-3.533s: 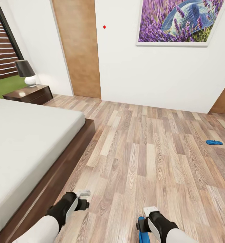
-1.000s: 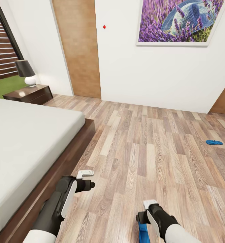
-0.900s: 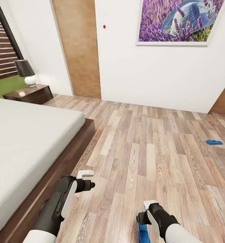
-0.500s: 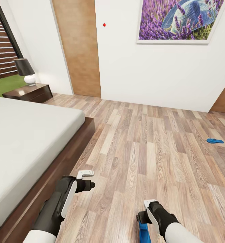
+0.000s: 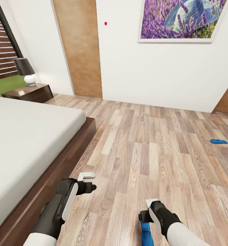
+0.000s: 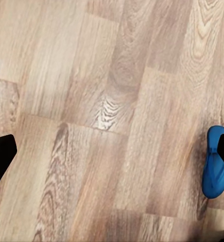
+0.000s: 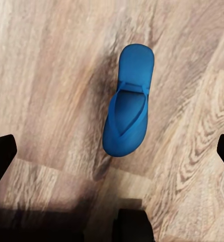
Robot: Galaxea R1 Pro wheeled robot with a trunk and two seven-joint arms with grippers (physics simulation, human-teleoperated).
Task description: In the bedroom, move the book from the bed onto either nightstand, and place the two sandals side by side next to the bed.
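One blue sandal (image 7: pixel 128 105) lies flat on the wood floor (image 5: pixel 151 147) below the right gripper (image 7: pixel 112 151), whose fingers are spread wide and hold nothing. The left gripper (image 6: pixel 112 151) is likewise wide and empty. The other sandal (image 5: pixel 218 141) lies well apart. The sandal is probably light, soft and flexible; gripping across the sole's edges or the strap (image 7: pixel 133 89) looks best.

White forearms, glossy black wrist housings, small white brackets — left claw (image 5: pixel 87 176), right claw (image 5: pixel 151 202) — black fingertips.
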